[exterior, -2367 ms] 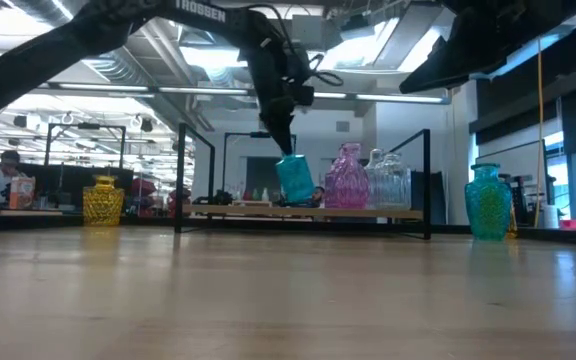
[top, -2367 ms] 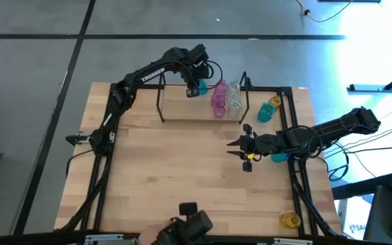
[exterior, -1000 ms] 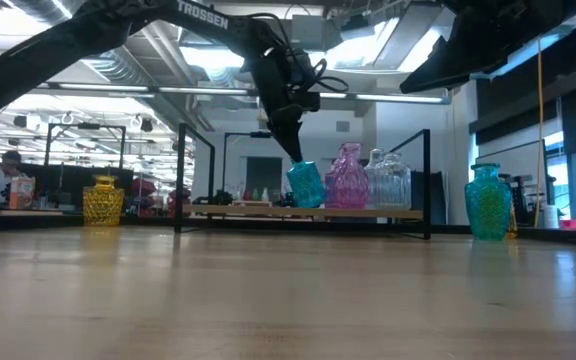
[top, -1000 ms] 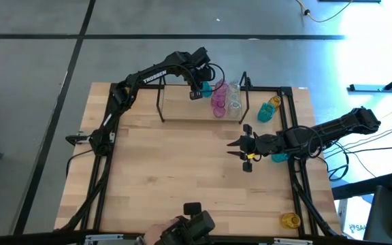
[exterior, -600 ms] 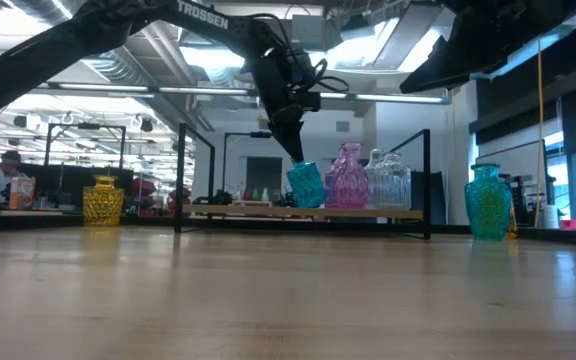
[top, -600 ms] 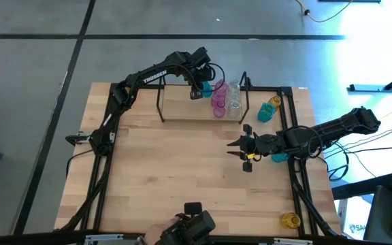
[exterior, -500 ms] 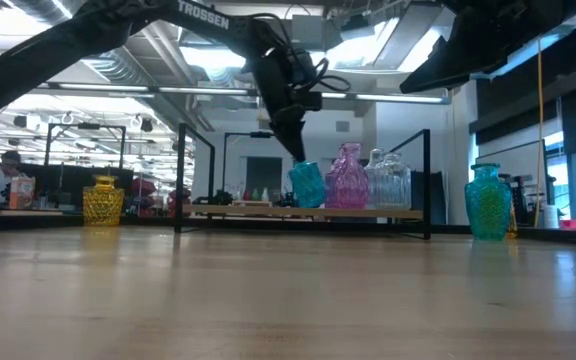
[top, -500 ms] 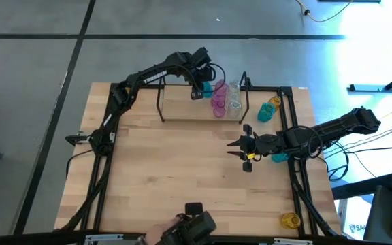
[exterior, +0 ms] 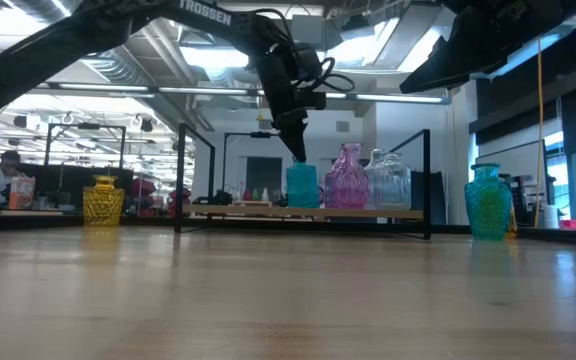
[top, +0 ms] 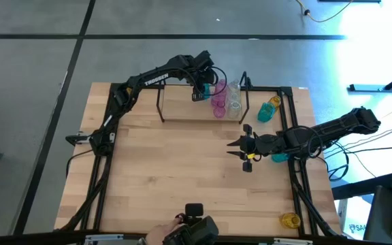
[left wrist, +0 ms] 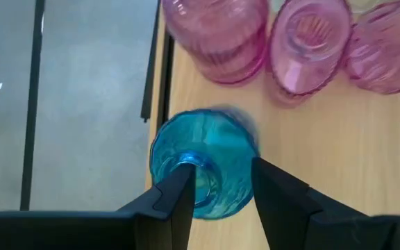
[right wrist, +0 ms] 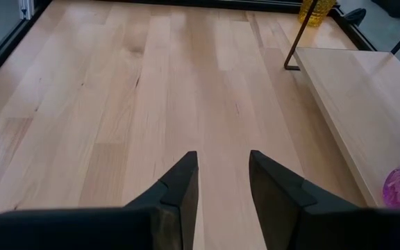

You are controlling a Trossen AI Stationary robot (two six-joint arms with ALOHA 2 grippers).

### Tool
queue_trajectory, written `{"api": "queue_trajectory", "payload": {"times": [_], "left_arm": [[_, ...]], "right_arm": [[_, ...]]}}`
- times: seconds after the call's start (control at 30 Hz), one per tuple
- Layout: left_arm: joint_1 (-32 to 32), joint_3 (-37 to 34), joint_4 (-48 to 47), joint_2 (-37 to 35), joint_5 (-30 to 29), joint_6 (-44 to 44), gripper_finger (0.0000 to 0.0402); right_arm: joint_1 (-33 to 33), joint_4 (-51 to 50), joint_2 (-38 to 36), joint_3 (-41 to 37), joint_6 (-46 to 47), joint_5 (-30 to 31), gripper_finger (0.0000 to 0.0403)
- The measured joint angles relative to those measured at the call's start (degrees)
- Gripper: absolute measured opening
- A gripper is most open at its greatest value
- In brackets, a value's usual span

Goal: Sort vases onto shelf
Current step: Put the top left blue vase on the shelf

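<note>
We read the yellow vase (exterior: 103,201) standing alone on the surface at the low view's left, well apart from the shelf (exterior: 248,212), as light, stiff and brittle, like all these small translucent bottles; its glossy ribbed wall looks slippery, so we would take it at the narrow neck. On the shelf, the teal vase (left wrist: 203,163) stands upright just beside the pink vases (left wrist: 304,45), and the left gripper (left wrist: 219,201) hangs over it, jaws spread to either side of the neck without pinching it, as far as we can judge. A clear vase (exterior: 389,182) comes next along the shelf, then a second teal vase (exterior: 487,202) on the surface beyond the shelf's end. The right gripper (right wrist: 222,186) waits well above bare surface, jaws slightly apart and holding nothing. How many pink vases overlap we cannot count from the low view, the clear one nearly vanishes against the room, the right arm covers part of a teal vase in the high view.
</note>
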Motion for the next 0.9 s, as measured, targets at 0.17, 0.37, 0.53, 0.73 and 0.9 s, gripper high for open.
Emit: {"api": "queue_trajectory", "payload": {"times": [0.17,0.37,0.53,0.73,0.9], "left_arm": [[0.11,0.0,0.96,0.01,0.02,-0.07,0.0133],[-0.78,0.0,3.03,0.0,0.1,-0.35,0.0133],[-1.12,0.0,3.49,0.0,0.0,-0.42,0.0133],[-1.08,0.0,3.35,0.0,0.01,-1.62,0.0133],[-1.08,0.0,3.21,0.0,-0.49,-2.53,0.0133]], "right_arm": [[0.0,-0.01,0.0,0.0,0.0,0.02,0.0115],[0.0,0.01,0.0,0.0,0.0,0.0,0.0115],[0.0,-0.01,0.0,0.0,0.0,-0.06,0.0115],[0.0,-0.01,0.0,0.0,0.0,-0.09,0.0115],[0.0,-0.01,0.0,0.0,0.0,-0.11,0.0115]]}}
